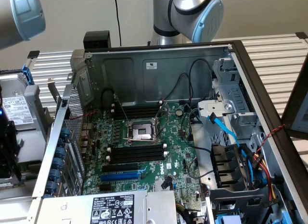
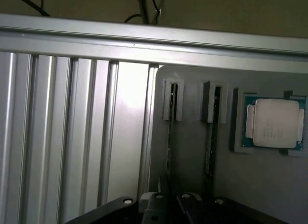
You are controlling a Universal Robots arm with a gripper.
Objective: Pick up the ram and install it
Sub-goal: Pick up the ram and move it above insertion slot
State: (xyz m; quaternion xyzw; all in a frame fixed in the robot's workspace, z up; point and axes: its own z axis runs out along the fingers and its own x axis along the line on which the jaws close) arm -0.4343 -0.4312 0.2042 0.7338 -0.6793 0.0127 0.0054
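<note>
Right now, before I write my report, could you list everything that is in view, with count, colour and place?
computer case: one, grey, open, on the table
table: one, silver, slatted
motherboard: one, green, inside the case
socket: one, metal, mid-board
memory slots: two banks, black with white clips, either side of the socket
long slot: one, blue, beside one bank
cable: one, blue, exterior view's right
tray: one, grey, on the table
ram sticks: two, dark, on edge in the tray
processor chip: one, silver, in a tray pocket
robot arm: one, grey with blue caps, behind the case
gripper: one, black, near the ram sticks
</note>
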